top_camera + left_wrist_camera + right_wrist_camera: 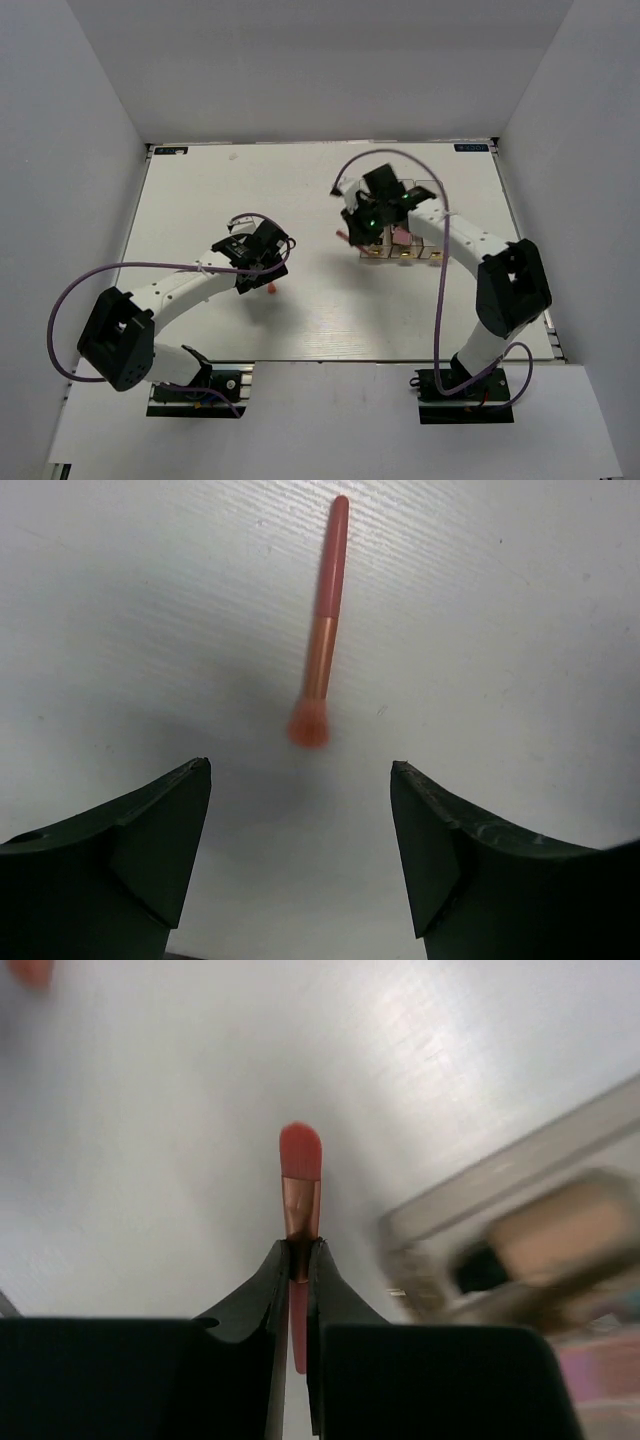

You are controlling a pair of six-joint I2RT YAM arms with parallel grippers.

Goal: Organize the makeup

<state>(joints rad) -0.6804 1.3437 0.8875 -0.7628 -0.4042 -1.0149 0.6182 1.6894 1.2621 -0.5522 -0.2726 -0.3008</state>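
**A:** What are the right jaws doing?

**B:** The right gripper (298, 1252) has its jaws pressed onto a slim coral-pink makeup brush with a copper-coloured collar (300, 1175). The bristle end points out over the white table (150, 1110). The clear plastic box (500, 1175) is just beside it, so I'd judge the pinch is for carrying the brush to a compartment.

**A:** And the left?

**B:** The left gripper (300, 770) is spread wide and empty. A second coral-pink brush (322, 630) lies flat on the table ahead, in line with the gap and touching neither finger. It looks lined up for a pick.

**A:** What can't you make out?

**B:** The box is blurred and cut off at the frame edge. A beige shape (560, 1230) inside it I can't name. The held brush's handle is hidden between the fingers, and from overhead the right arm covers much of the box.
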